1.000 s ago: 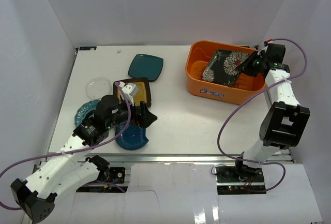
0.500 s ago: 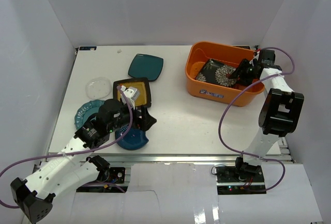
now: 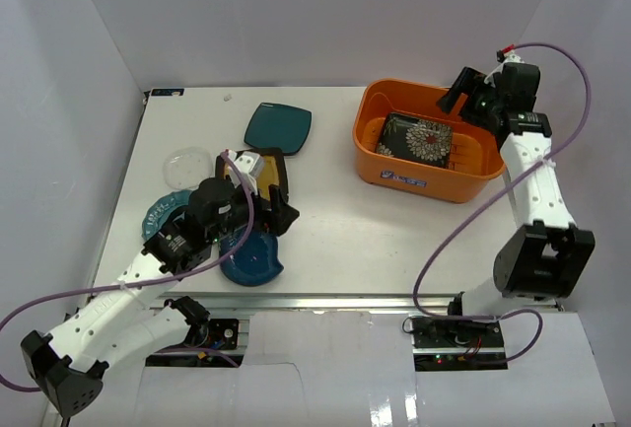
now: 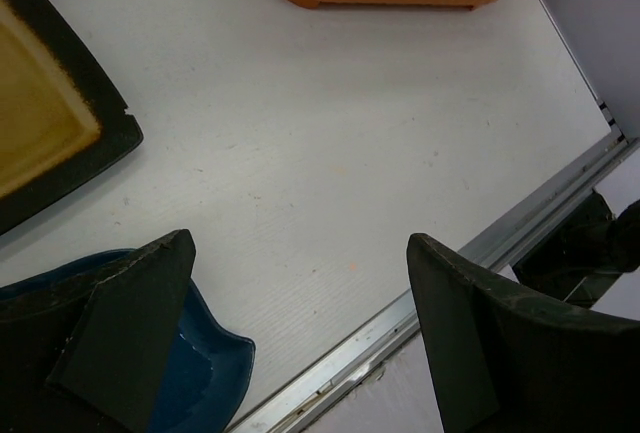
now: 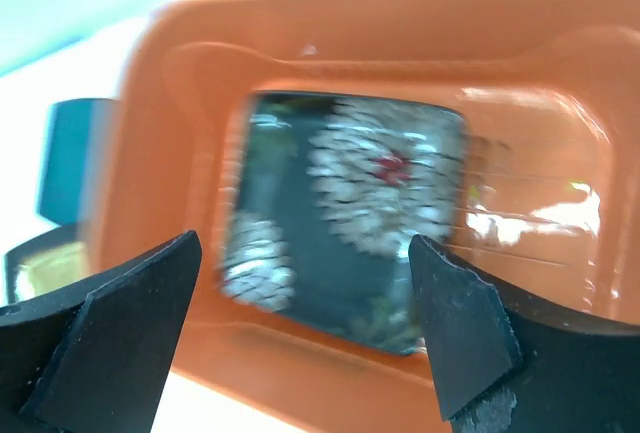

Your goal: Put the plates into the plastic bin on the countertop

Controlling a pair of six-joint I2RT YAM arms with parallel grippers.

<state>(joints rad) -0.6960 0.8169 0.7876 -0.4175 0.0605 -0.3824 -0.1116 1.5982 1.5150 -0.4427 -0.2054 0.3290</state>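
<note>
The black floral plate [image 3: 419,138] [image 5: 350,213] lies flat on the floor of the orange plastic bin [image 3: 367,121] [image 5: 180,63]. Above the bin's far right corner, my right gripper [image 3: 461,90] [image 5: 305,253] hangs open and empty. Over at the left my left gripper [image 3: 283,208] [image 4: 298,253] is also open and empty, high over the white countertop [image 3: 325,210]. It sits between the black-rimmed yellow plate [image 3: 266,173] [image 4: 40,123] and a dark blue roundish plate [image 3: 251,261] [image 4: 195,373]. A dark teal square plate [image 3: 278,127] [image 5: 65,153] rests farther back.
A clear round dish [image 3: 187,164] and a teal patterned dish [image 3: 158,216] lie at the left, partly under my left arm. The metal front edge of the table [image 4: 500,243] runs just beyond the left fingers. White walls close in the sides and back.
My right gripper opened and let go of the floral plate, which dropped from leaning to flat in the bin. The right gripper then rose and drew back. My left arm shifted slightly.
</note>
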